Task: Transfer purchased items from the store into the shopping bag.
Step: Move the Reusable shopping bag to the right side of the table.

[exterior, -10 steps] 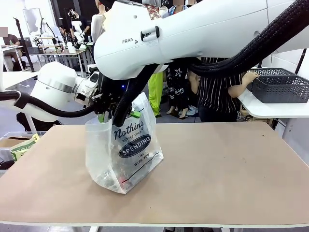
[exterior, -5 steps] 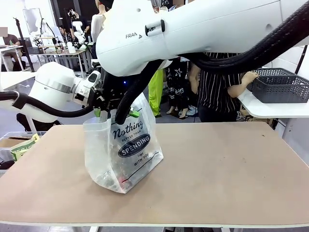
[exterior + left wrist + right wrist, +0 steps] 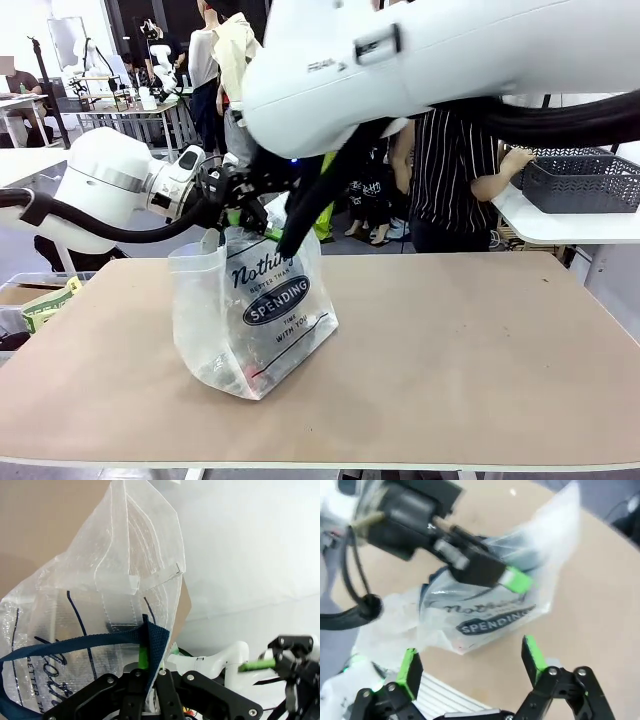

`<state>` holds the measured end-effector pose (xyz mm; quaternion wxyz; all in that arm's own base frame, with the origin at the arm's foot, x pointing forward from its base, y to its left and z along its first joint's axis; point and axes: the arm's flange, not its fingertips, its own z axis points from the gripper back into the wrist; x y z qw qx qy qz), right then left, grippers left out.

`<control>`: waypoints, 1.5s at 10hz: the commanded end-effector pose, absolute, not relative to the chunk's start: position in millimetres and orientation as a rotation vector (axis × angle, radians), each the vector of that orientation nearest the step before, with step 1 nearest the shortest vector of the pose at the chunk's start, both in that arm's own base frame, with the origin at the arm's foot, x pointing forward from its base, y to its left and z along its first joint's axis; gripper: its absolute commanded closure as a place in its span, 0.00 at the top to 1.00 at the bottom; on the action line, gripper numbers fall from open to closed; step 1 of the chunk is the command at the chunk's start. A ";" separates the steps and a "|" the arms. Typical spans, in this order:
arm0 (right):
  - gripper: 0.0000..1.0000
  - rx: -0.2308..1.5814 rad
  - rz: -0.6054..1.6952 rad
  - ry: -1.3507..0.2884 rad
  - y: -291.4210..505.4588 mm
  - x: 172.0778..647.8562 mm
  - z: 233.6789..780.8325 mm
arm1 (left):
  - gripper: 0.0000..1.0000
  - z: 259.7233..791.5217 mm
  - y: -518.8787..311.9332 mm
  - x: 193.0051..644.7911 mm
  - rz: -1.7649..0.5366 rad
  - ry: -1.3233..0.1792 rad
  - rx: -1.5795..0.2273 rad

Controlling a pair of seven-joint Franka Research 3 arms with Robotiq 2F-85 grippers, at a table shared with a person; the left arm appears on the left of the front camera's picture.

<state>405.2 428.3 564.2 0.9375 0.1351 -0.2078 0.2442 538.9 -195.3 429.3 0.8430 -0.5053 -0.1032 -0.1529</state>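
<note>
Room: a busy hall with other desks and people behind; a person in a striped top [image 3: 455,170] stands at the far side, one hand at a dark mesh basket [image 3: 583,182] on a side desk.
Desk: tan top [image 3: 450,360], bare apart from the bag.
Bag: the clear white bag [image 3: 252,315] stands upright at the left of the desk, its dark oval reading "SPENDING" facing the camera; its mouth is pulled up and open.
Items: dim shapes lie at the bottom of the bag [image 3: 240,375], with a bit of red; what they are cannot be told.
Left tool: [image 3: 148,662] clenched on the bag's dark blue handle [image 3: 75,642], which runs off to the left from between the green pads, at the bag's top edge.
Right tool: [image 3: 472,665] released, its green pads spread wide and holding nothing, above the bag, which shows between them below.
Right arm: its white body crosses the top of the front view over the bag.
</note>
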 end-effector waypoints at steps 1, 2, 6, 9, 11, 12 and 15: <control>1.00 0.293 0.336 -0.483 372.5 385.9 565.6 | 0.00 429.0 -193.6 532.1 -0.326 -0.258 -1.045; 1.00 0.290 0.254 -0.490 346.1 383.4 571.9 | 0.00 429.3 -194.9 532.3 -0.331 -0.260 -1.036; 1.00 0.193 -0.049 -0.400 234.1 393.0 577.0 | 0.00 431.6 -196.7 528.4 -0.342 -0.285 -0.981; 1.00 0.119 -0.351 -0.258 145.2 406.4 572.4 | 0.00 429.2 -202.0 525.6 -0.348 -0.297 -0.924; 1.00 0.083 -0.460 -0.177 92.3 415.4 570.7 | 0.00 426.9 -206.7 525.5 -0.359 -0.295 -0.878; 1.00 0.089 -0.524 -0.153 70.3 416.3 566.3 | 0.00 426.5 -206.2 523.2 -0.358 -0.300 -0.865; 1.00 0.146 -0.578 -0.157 43.2 414.1 557.8 | 0.00 424.4 -209.2 524.1 -0.353 -0.301 -0.855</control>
